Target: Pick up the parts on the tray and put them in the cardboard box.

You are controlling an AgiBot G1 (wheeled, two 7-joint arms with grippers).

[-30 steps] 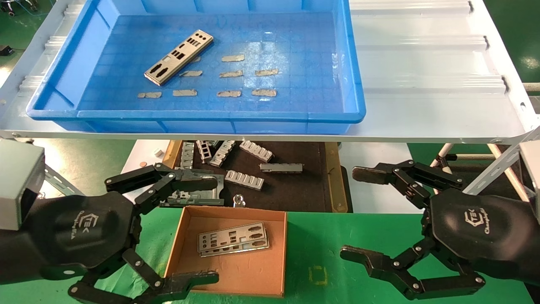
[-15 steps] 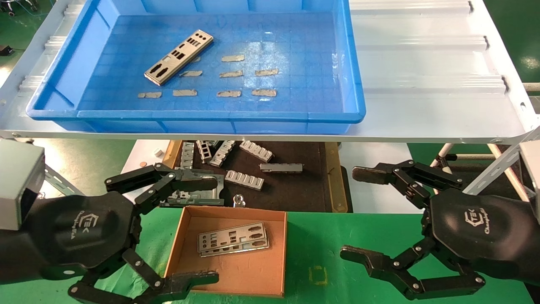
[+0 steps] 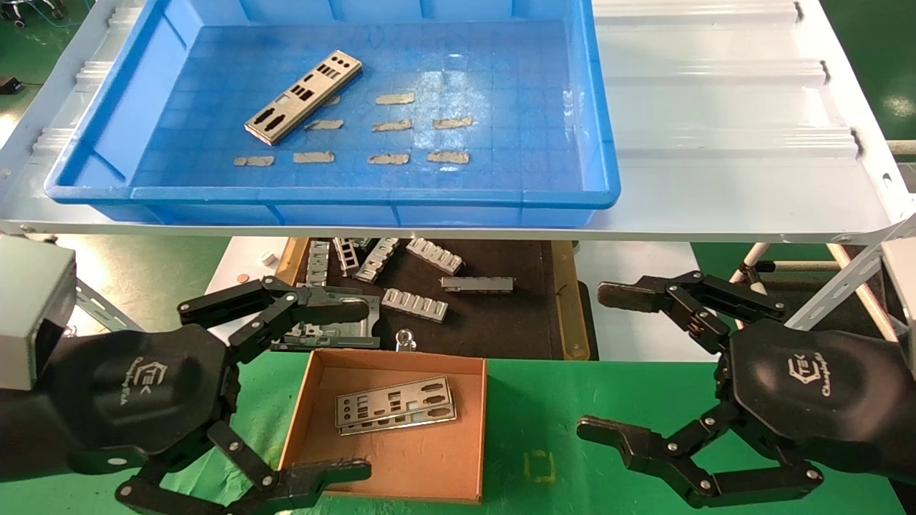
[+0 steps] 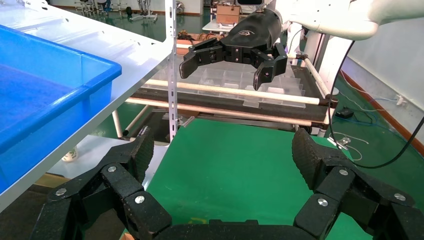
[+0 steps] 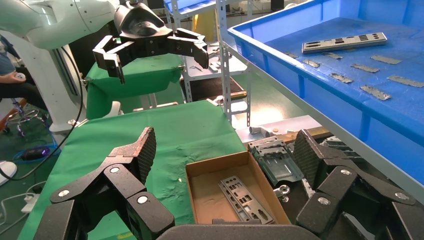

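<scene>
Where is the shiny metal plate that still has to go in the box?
In the head view, the last part lies slanted on the floor of the blue tray, toward its left side, just above the little grey patches.

The large bright-blue plastic tray (image 3: 601, 107) runs off the head view's top edge, so its far wall is cut off. Two thin silver punched metal plates (image 3: 395, 402) in the small brown cardboard box (image 3: 472, 429) overlap, the lower one showing only as an edge. The left end effector (image 3: 336, 390) covers the box's near left corner and part of a grey metal bracket (image 3: 325, 332) behind it. The pale ridged metal shelf (image 3: 715, 143) hides the far end of the dark mat (image 3: 501, 315).
</scene>
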